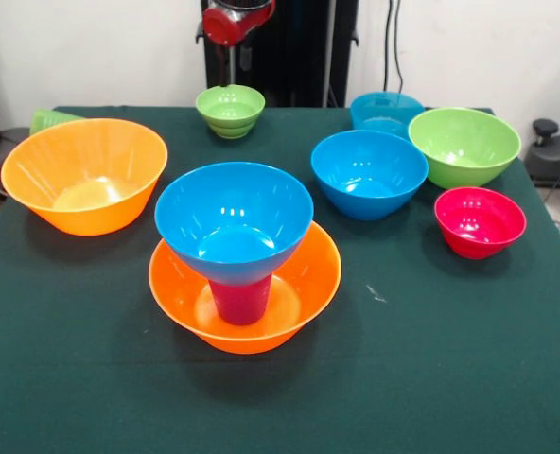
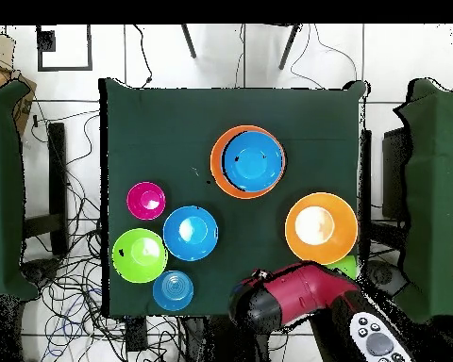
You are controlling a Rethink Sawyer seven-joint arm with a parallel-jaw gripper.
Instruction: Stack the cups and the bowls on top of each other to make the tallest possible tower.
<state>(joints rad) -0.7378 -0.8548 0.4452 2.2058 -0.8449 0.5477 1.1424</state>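
Note:
The tower stands at the table's front middle: an orange bowl (image 1: 299, 293) (image 2: 218, 174) holds the upright purple-magenta cup (image 1: 240, 301), and a blue bowl (image 1: 234, 222) (image 2: 253, 160) rests on that cup. Loose bowls are a second orange one (image 1: 84, 175) (image 2: 321, 227), a blue one (image 1: 369, 172) (image 2: 190, 233), a teal-blue one (image 1: 386, 112) (image 2: 173, 290), a large lime green one (image 1: 464, 144) (image 2: 140, 255), a small lime green one (image 1: 230, 109) and a red-pink one (image 1: 480, 220) (image 2: 146, 200). The light green cup (image 1: 48, 119) (image 2: 348, 267) lies behind the loose orange bowl. My gripper (image 1: 233, 57) hangs at the back above the small lime green bowl, far from the tower.
The red and black arm (image 2: 287, 297) reaches over the table's robot-side edge and hides the small lime green bowl from above. A dark green cloth (image 1: 431, 359) covers the table. Cables and chair legs lie on the floor around it.

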